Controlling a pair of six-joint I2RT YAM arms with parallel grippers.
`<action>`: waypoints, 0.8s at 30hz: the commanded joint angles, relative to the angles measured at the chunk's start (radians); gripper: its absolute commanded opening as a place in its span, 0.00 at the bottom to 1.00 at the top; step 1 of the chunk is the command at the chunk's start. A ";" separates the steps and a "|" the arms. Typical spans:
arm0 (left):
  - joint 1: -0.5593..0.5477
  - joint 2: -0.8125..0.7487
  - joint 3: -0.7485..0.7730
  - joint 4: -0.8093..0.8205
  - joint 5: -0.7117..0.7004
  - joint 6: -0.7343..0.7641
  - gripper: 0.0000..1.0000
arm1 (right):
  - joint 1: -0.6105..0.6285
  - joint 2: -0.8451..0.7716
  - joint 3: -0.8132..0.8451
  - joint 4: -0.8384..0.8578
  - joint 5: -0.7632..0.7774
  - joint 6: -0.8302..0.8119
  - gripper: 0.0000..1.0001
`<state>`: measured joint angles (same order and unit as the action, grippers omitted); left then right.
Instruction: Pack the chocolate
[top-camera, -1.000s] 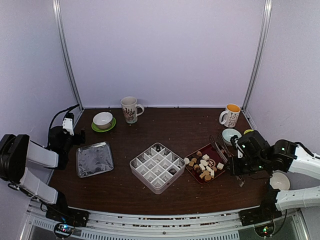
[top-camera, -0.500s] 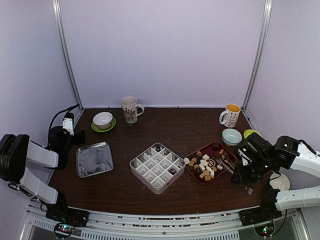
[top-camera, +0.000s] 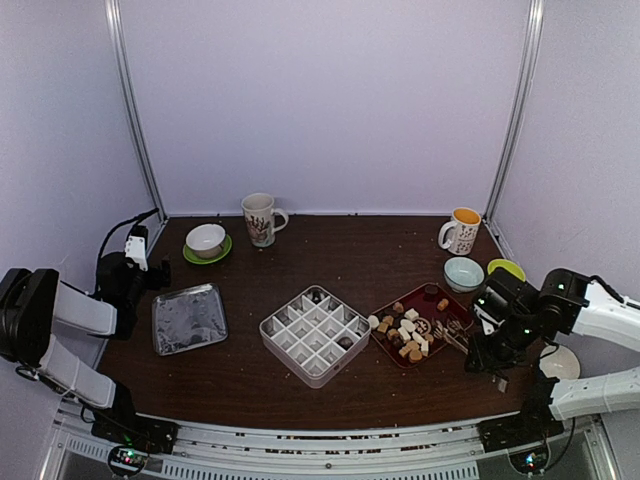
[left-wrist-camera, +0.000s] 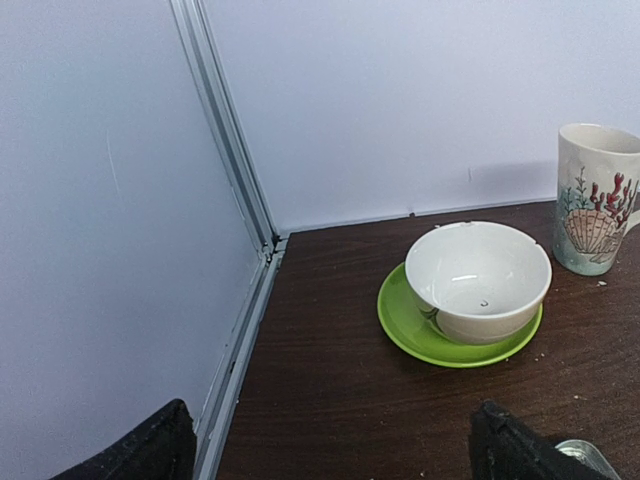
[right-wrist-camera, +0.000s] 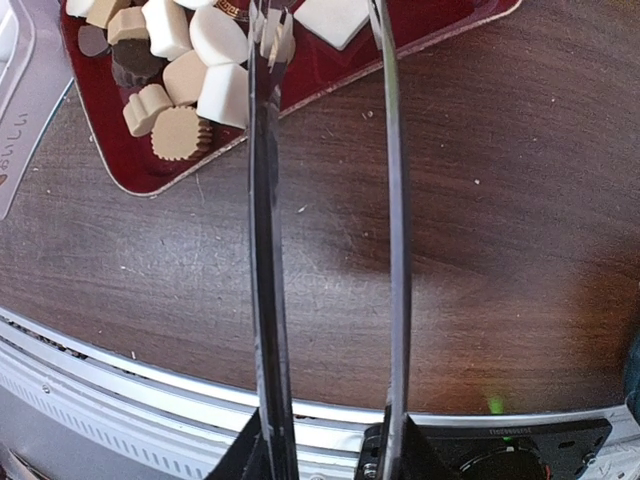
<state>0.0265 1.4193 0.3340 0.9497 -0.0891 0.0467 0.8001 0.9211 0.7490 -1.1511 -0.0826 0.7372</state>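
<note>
The right arm (top-camera: 525, 312) drew the tongs (right-wrist-camera: 262, 250) nearward.

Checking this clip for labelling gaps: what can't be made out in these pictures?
- Right wrist view: one tip of the tongs is cut off by the top edge, as is some chocolate.
- Top view: contents of the divided box are too small to identify.
- Left wrist view: left claw cropped by the bottom edge.

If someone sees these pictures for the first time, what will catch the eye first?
The heap of brown, tan and white chocolates on the red tray, right of centre, stands out. Long metal tongs, held by the right gripper, reach over it. Beside it sits a white divided box, almost empty.
</note>
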 joint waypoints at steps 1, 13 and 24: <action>0.008 0.006 -0.001 0.060 0.000 -0.004 0.98 | -0.013 -0.008 -0.021 0.004 -0.002 0.017 0.35; 0.008 0.005 -0.001 0.060 0.000 -0.005 0.98 | -0.094 -0.012 -0.096 0.108 -0.103 0.041 0.34; 0.007 0.006 -0.001 0.060 0.000 -0.004 0.98 | -0.131 -0.049 -0.046 0.129 -0.137 0.038 0.25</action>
<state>0.0265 1.4193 0.3340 0.9497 -0.0891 0.0467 0.6769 0.8967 0.6521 -1.0389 -0.2085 0.7715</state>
